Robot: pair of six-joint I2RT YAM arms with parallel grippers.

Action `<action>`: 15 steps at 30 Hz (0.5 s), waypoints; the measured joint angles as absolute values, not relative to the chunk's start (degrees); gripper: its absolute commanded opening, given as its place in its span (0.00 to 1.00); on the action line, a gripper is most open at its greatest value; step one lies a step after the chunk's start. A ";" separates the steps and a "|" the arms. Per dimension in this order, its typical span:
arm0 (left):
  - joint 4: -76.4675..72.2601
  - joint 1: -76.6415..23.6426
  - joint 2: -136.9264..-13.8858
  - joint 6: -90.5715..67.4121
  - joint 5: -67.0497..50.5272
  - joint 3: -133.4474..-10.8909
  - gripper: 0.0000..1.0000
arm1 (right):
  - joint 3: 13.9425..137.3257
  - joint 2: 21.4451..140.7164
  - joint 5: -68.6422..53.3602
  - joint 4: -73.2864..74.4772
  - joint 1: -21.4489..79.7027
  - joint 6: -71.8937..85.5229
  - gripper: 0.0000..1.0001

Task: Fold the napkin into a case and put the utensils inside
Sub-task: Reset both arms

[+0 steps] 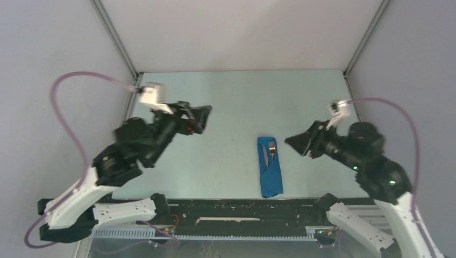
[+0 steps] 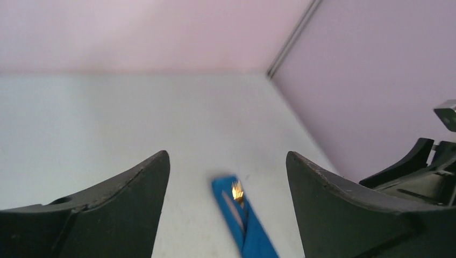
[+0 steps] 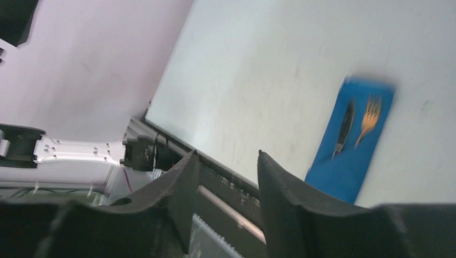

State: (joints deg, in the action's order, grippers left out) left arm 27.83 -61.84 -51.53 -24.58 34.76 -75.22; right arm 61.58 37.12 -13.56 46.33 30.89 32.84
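From where I stand the job looks all but finished. The case (image 1: 270, 174), a narrow strip of bright blue cloth, lies flat on the pale surface (image 1: 226, 97) a little below the middle of the overhead view. The fork (image 1: 272, 147) and the knife (image 1: 266, 155) are tucked into it side by side. Their heads show at its upper end and their handles are hidden under the fold. The cloth looks smooth and straight-edged, with the golden tines bright against it. The left end effector (image 2: 227, 156) hangs well off toward the upper left of the case, its fingers spread wide with nothing between them. The right end effector (image 3: 227, 155) sits near the case's upper right, its fingers apart by a narrower gap and likewise holding nothing. I judge the step in hand to be the letting go and drawing away. What remains, I think, only calls for both arms to pull clear without brushing the cloth or nudging the utensils out of their pocket.
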 measured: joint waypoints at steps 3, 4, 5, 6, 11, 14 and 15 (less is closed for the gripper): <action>25.74 -61.84 -45.76 -17.76 35.03 -79.18 0.90 | 77.78 40.69 -8.97 50.35 30.79 27.53 0.72; 25.15 -61.84 -43.99 -15.46 34.98 -80.86 0.92 | 83.11 41.76 -7.51 51.64 30.79 25.61 0.78; 24.73 -61.84 -42.52 -13.63 34.96 -82.26 0.93 | 87.99 42.72 -6.00 53.04 30.76 23.83 0.86; 24.49 -61.84 -41.12 -11.77 34.89 -83.85 0.94 | 92.73 43.70 -4.45 54.28 30.76 22.13 0.97; 24.56 -61.84 -36.69 -4.93 34.92 -90.50 0.96 | 106.98 45.58 1.76 56.18 30.76 15.46 1.00; 25.82 -61.84 -36.16 -2.13 35.31 -93.60 0.96 | 110.26 45.58 3.57 56.31 30.76 13.10 1.00; 26.35 -61.84 -36.14 -1.48 35.42 -94.17 0.96 | 110.80 45.58 4.12 56.29 30.76 12.53 1.00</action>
